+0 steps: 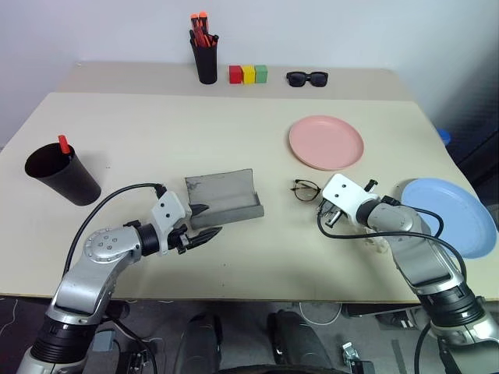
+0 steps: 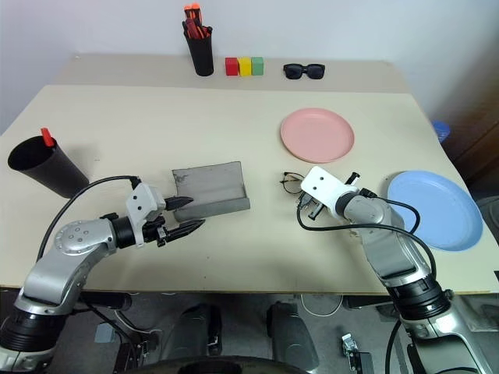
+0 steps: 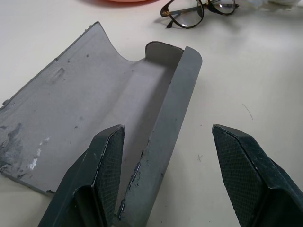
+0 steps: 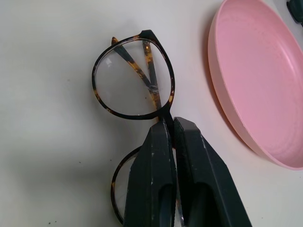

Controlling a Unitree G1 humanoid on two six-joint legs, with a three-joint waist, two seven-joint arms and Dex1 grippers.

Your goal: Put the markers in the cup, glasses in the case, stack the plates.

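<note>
Table [image 1: 234, 257] front bare; right end effector [image 4: 171, 125] pinches glasses [image 4: 132, 80] bridge; left end effector [image 3: 165, 142] wide, straddling case [image 3: 94, 104] edge.

Our right gripper [image 4: 171, 130] clamped tight, fingers pressed together, pointing toward 11 o'clock, forearm angled in from 5 o'clock. Our left gripper [image 1: 204, 221] parted wide, aimed 3 o'clock, elbow bent low.

Bright, even light from overhead; soft shadows under my arms on the tabletop [image 1: 140, 132]; views sharp.
</note>
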